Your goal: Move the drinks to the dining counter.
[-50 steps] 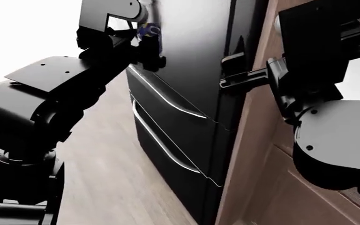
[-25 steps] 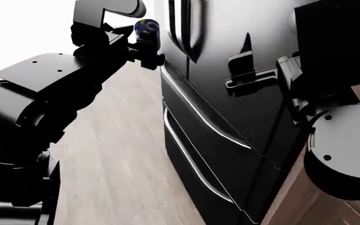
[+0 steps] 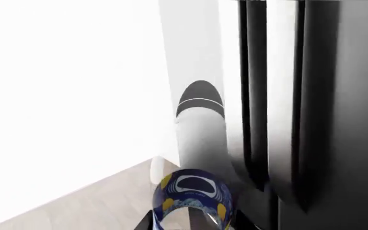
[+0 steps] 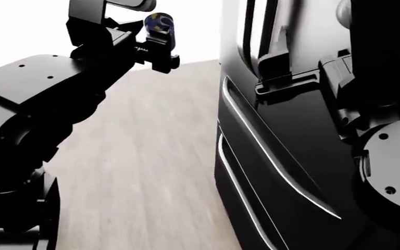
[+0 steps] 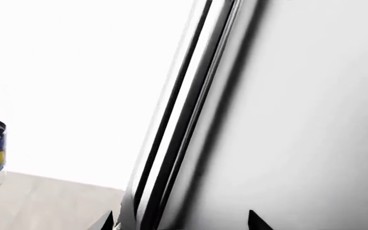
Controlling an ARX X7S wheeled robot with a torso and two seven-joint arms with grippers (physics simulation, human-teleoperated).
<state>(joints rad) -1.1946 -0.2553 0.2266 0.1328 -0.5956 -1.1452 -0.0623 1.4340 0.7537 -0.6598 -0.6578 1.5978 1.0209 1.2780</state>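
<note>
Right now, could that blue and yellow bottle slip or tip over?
Maybe. The bottle looks smooth, clear plastic, so it could be slippery in the left gripper. It's tall and narrow with a small cap, so it would probably tip easily when set down, then roll.

Through the head camera I see a pale wood-plank floor (image 4: 144, 172) running back to a bright white wall (image 4: 19, 26). On my right stands a tall glossy black fridge (image 4: 283, 130) with two long curved silver handles (image 4: 270, 156) across its lower drawers. Its upper doors catch strong white reflections, and the wrist cameras show vertical dark handles (image 3: 254, 96).
</note>
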